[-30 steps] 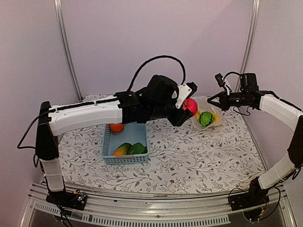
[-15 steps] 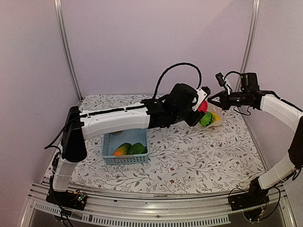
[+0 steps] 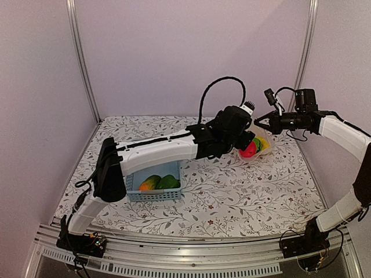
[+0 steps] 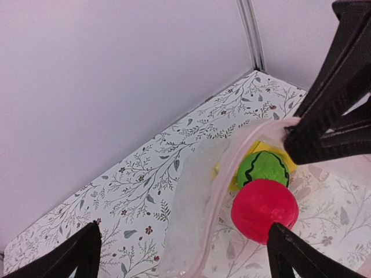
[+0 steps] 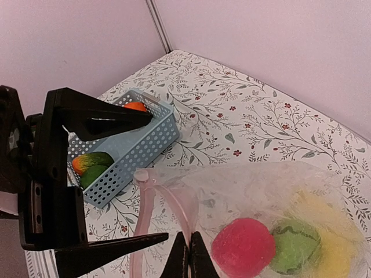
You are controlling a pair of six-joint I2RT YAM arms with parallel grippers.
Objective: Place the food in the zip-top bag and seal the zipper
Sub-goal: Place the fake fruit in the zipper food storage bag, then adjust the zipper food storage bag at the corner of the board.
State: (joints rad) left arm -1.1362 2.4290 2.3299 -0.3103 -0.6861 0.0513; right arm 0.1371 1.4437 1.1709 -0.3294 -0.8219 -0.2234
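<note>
The clear zip-top bag (image 3: 262,152) lies at the back right with its mouth held up. Inside it sit a red round piece of food (image 3: 248,151), a green striped one (image 3: 257,143) and a yellow one (image 3: 265,142). My left gripper (image 3: 249,141) stands open at the bag mouth, and its fingers are clear of the red piece (image 4: 264,209). My right gripper (image 5: 189,255) is shut on the pinkish zipper (image 5: 186,207) strip, lifting it. The left wrist view shows that strip (image 4: 229,176) too, curving up to the right gripper's jaws.
A light blue lattice basket (image 3: 153,196) stands left of centre and holds an orange-green piece (image 3: 150,183) and a green piece (image 3: 169,182). The right wrist view also shows an orange (image 5: 136,106) in the basket (image 5: 145,136). Metal posts stand at the back corners.
My left arm carried the red piece right to the bag mouth and opened. The red piece now lies inside the bag. The right arm has not moved.
</note>
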